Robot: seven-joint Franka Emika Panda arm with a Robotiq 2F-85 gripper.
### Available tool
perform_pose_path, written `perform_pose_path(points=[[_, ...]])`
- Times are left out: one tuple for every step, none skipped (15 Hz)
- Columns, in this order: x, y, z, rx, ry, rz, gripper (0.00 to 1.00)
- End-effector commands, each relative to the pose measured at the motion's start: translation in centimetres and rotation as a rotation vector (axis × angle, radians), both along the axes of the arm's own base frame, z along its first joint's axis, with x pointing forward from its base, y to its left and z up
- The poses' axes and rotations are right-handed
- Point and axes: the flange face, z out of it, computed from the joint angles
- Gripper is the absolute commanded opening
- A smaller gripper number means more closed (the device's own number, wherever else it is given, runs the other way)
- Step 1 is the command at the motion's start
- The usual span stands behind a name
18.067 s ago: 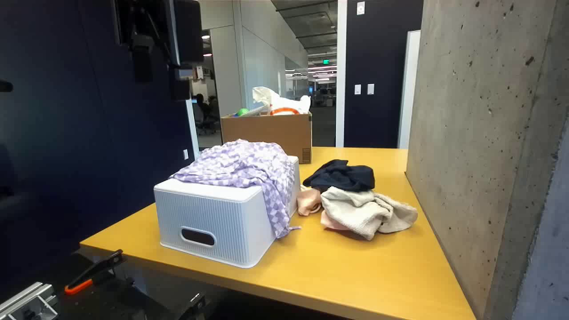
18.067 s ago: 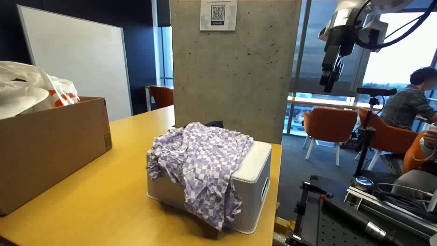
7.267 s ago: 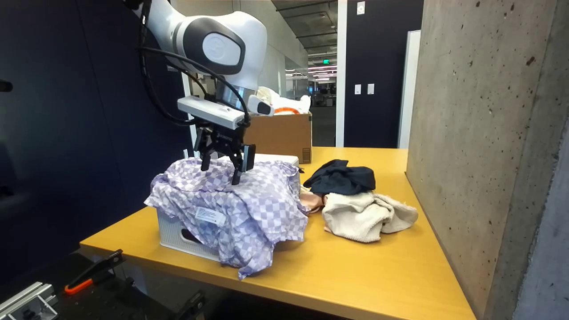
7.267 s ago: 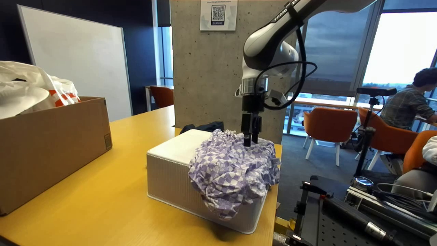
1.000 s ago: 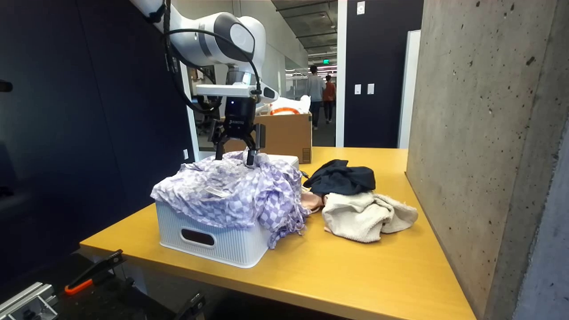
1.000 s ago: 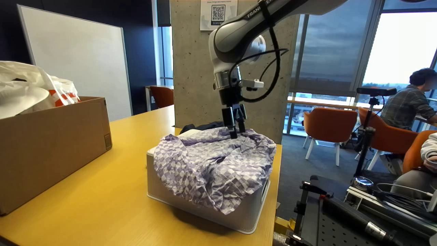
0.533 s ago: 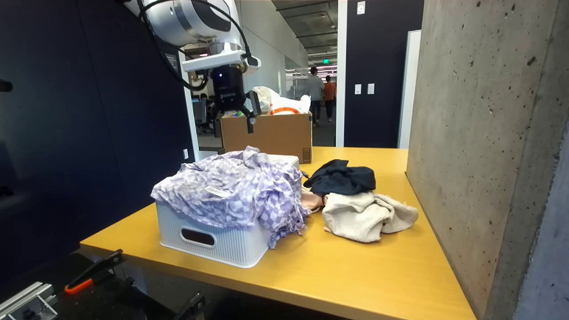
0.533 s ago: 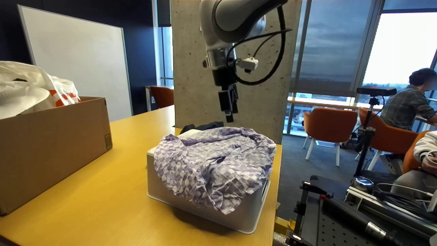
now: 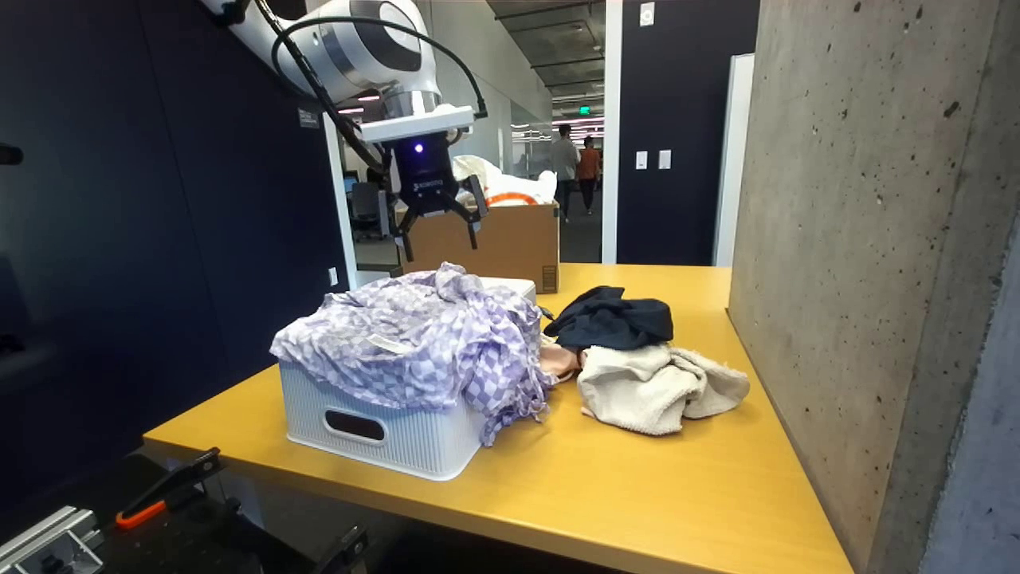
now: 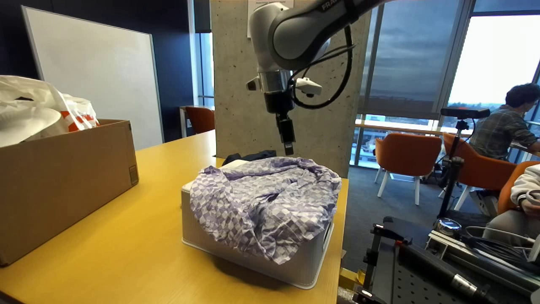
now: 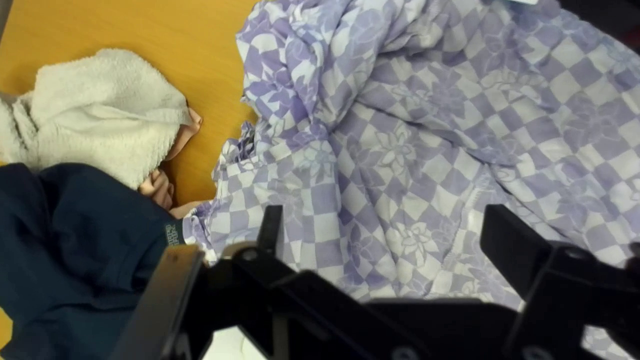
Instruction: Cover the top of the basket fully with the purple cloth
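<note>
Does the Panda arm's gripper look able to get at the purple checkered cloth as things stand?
Probably yes: the gripper hangs open above the purple checkered cloth, and nothing shows between them in either exterior view. In the wrist view, its parted jaws hold nothing, with cloth folds below.

Lies as a rumpled purple cloth (image 9: 430, 351), checked and flower-printed, atop the white, ribbed basket (image 9: 406, 434). Sags in folds down both long sides and over the slotted end; leaves both corners bare at the opposite end. Underneath, sits closed face up on the tabletop (image 9: 637, 486).
</note>
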Motion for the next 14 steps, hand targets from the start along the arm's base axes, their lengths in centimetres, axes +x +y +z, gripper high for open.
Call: perform_pose_path(points=[[0.2, -0.3, -1.2, 0.017, -0.046, 0.12, 1.0], [0.2, -0.5, -1.7, 0.026, -0.048, 0.132, 1.0], [0.3, -0.9, -2.4, 0.035, -0.053, 0.143, 1.0], [0.5, -1.0, -2.8, 0.041, -0.063, 0.154, 1.0], [0.5, -1.1, -3.3, 0.045, -0.067, 0.161, 1.0], [0.5, -1.2, -3.7, 0.049, -0.069, 0.168, 1.0], [0.4, -1.4, -4.0, 0.052, -0.074, 0.174, 1.0], [0.2, -1.6, -4.0, 0.053, -0.076, 0.179, 1.0], [0.0, -1.7, -3.8, 0.053, -0.081, 0.182, 1.0], [-0.2, -1.9, -3.8, 0.055, -0.083, 0.185, 1.0], [-0.2, -2.1, -3.7, 0.055, -0.086, 0.185, 1.0], [-0.2, -2.6, -3.8, 0.054, -0.086, 0.178, 1.0], [-0.2, -3.1, -3.9, 0.054, -0.083, 0.174, 1.0], [-0.1, -3.6, -4.1, 0.054, -0.081, 0.169, 0.97]])
